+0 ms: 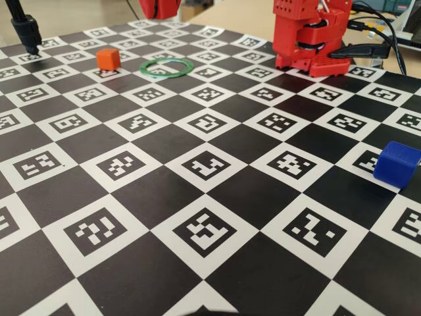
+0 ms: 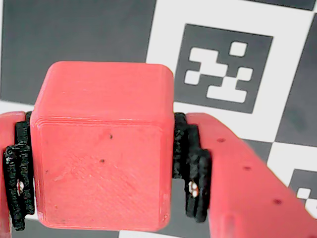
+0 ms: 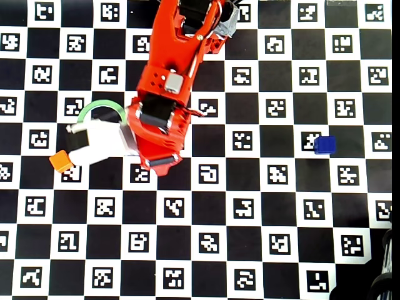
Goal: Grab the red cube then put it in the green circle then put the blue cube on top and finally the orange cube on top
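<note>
The red cube (image 2: 101, 148) fills most of the wrist view. It sits between the two fingers of the gripper (image 2: 104, 168), and the black pads (image 2: 190, 168) press on its left and right sides, so the gripper is pinching the red cube. Behind the cube is the checkered board (image 2: 79, 34) with black squares and white squares that have small black marks on them. In the overhead view the red arm (image 3: 165, 94) reaches down from the top edge toward the left part of the board. A white part at the end of the arm covers the spot below the green circle (image 3: 100, 107), so only the top curve of the ring shows there. The red cube cannot be seen in that view. The orange cube (image 3: 61, 162) sits on the board just beside the lower left of that white part. The blue cube (image 3: 324, 145) sits far away on the right side of the board, all alone. In the fixed view the green circle (image 1: 166, 67) lies flat on the board and nothing is inside it. The orange cube (image 1: 108, 58) stands a little to the left of the ring, not touching it. The blue cube (image 1: 396, 161) is near the right edge. The arm's red base (image 1: 309, 36) stands at the back of the board.
</note>
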`<state>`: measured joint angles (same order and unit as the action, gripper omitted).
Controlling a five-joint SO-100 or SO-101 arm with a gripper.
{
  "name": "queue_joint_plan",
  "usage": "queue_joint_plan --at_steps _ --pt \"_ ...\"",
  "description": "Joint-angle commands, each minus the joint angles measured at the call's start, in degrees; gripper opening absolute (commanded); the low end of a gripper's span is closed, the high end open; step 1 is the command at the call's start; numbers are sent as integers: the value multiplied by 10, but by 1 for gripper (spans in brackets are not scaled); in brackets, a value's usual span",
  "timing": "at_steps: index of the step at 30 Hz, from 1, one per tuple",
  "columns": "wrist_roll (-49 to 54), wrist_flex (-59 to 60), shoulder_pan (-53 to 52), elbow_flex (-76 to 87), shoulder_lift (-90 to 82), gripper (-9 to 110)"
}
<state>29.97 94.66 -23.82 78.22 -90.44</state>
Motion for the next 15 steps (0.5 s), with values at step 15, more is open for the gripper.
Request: queue_joint_plan --at_steps 15 --pt "120 3 -200 40 -129 -2"
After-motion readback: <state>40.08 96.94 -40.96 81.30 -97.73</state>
